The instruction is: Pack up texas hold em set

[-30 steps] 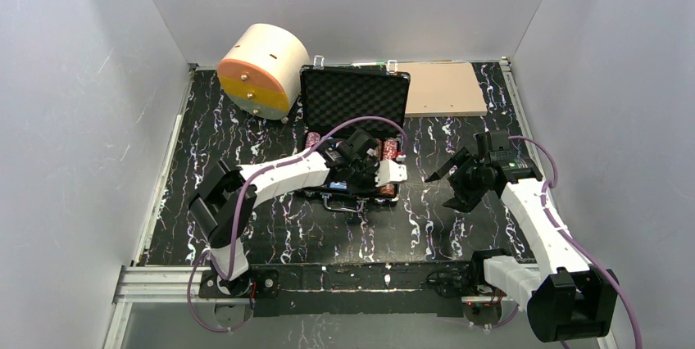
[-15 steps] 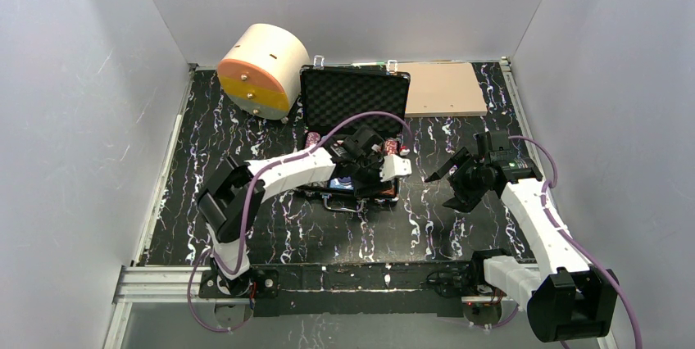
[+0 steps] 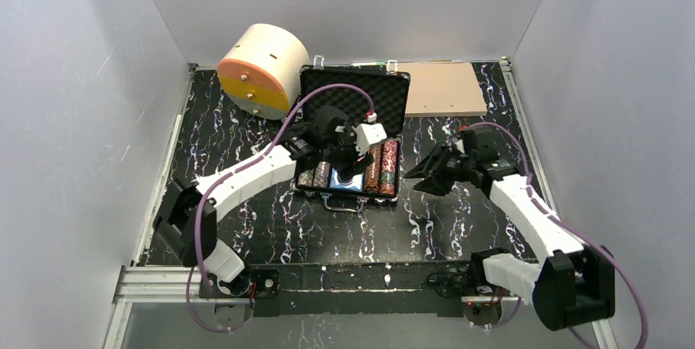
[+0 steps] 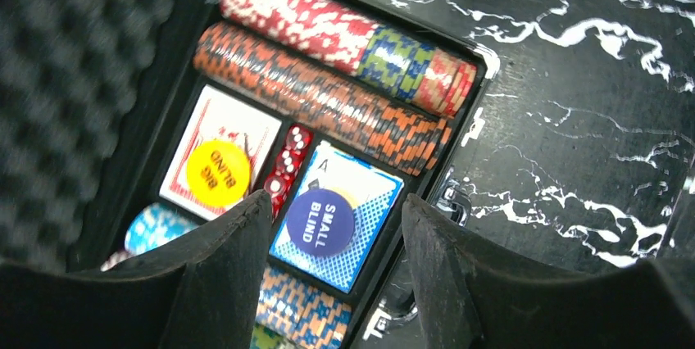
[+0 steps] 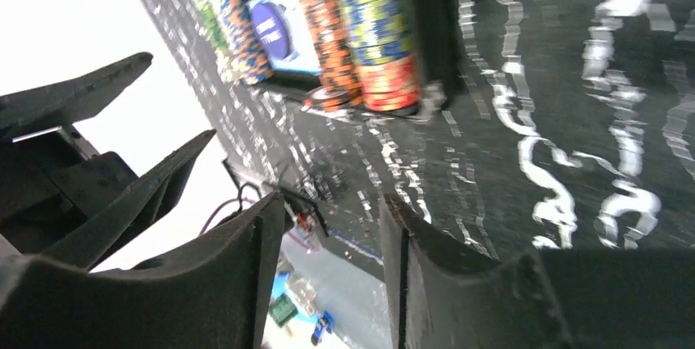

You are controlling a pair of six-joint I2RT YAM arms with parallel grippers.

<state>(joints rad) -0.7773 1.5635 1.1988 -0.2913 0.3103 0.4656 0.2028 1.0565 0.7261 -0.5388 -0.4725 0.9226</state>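
The black briefcase (image 3: pixel 354 97) of the texas hold em set stands open, foam lid upright, with its tray (image 3: pixel 392 196) filled. Rows of striped chips (image 4: pixel 328 95) lie beside a red deck topped by a yellow button (image 4: pixel 217 167), red dice (image 4: pixel 287 170) and a blue deck (image 4: pixel 361 242) under a blue button (image 4: pixel 321 221). My left gripper (image 3: pixel 358 155) (image 4: pixel 334 206) hovers open over the blue deck, holding nothing. My right gripper (image 3: pixel 420 179) (image 5: pixel 332 201) hangs open and empty just right of the tray, whose chips (image 5: pixel 381 38) show ahead of it.
A big cream cylinder (image 3: pixel 261 69) with an orange-yellow face rests at the back left, close to the lid. A flat tan board (image 3: pixel 442 88) lies at the back right. The case's handle (image 3: pixel 344 204) sticks out toward the near edge.
My left gripper has opened and drawn back and up from the tray, uncovering the chips and decks. My right gripper has narrowed its jaws and swung left toward the case.
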